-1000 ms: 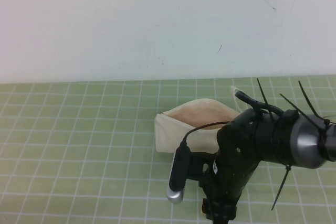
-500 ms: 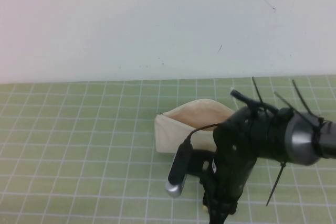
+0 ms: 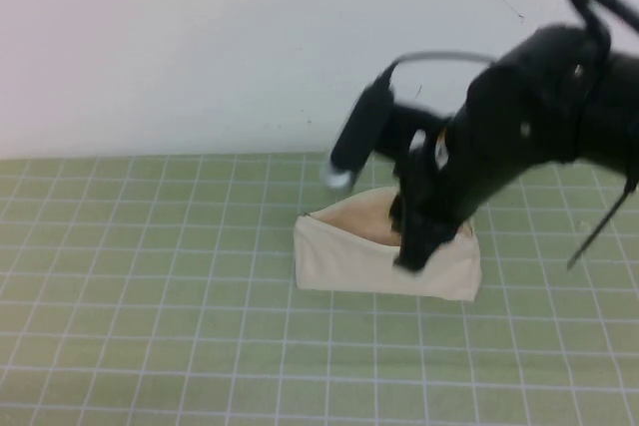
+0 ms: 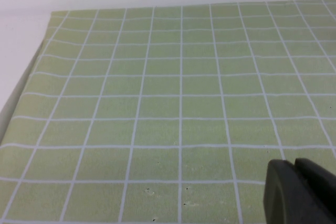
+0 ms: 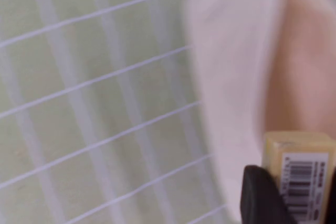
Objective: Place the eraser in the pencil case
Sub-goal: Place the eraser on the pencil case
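Left gripper (image 4: 294, 192) low over bare green desk (image 4: 157, 103), cut off at the corner, fingers together. Farther on, right gripper (image 3: 411, 246) blurred above open pencil case (image 3: 349, 256), clamping the eraser (image 5: 300, 174), partly hidden by one finger (image 5: 260, 198).

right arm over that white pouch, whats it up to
The right gripper holds the eraser, a small tan block with a barcode label, pinched between its fingers. It hangs at the open mouth of the pencil case, which lies on the green grid mat with its beige lining showing. The eraser is not yet released. The left gripper sits low over bare mat, away from the case, holding nothing visible.
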Robot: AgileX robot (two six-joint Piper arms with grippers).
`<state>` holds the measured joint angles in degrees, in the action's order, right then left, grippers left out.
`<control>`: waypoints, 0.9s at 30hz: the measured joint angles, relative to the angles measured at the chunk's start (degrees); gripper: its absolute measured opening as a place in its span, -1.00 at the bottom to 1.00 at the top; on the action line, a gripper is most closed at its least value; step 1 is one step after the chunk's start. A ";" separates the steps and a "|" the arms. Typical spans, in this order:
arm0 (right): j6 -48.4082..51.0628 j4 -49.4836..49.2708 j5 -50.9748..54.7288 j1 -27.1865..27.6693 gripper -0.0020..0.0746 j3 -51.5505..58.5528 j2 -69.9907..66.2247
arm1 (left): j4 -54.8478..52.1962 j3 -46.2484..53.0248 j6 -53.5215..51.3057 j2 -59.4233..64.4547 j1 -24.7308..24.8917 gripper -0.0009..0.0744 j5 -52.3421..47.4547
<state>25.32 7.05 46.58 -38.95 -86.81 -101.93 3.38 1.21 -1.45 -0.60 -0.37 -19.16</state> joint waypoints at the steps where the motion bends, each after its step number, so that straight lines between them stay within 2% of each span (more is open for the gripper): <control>1: -0.48 0.24 -0.14 0.75 -0.40 -1.15 -0.60 | 0.00 0.00 0.00 0.00 0.00 -0.98 0.00; 9: -2.38 0.44 0.46 6.44 -0.40 -8.98 -8.25 | 0.00 0.00 0.00 0.00 0.00 -0.98 0.00; 19: 0.17 -4.95 0.93 7.15 -0.37 -9.80 -11.39 | 0.00 0.00 0.00 0.00 0.00 -0.98 0.00; 21: 0.26 -4.98 0.93 7.15 -0.31 -9.91 -11.39 | 0.00 0.00 0.00 0.00 0.00 -0.98 0.00; 27: 0.26 -5.45 0.93 7.15 0.12 -10.00 -11.39 | 0.00 0.00 0.00 0.00 0.00 -0.98 0.00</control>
<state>25.58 1.61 47.51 -31.80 -96.81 -113.32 3.38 1.21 -1.45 -0.60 -0.37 -19.16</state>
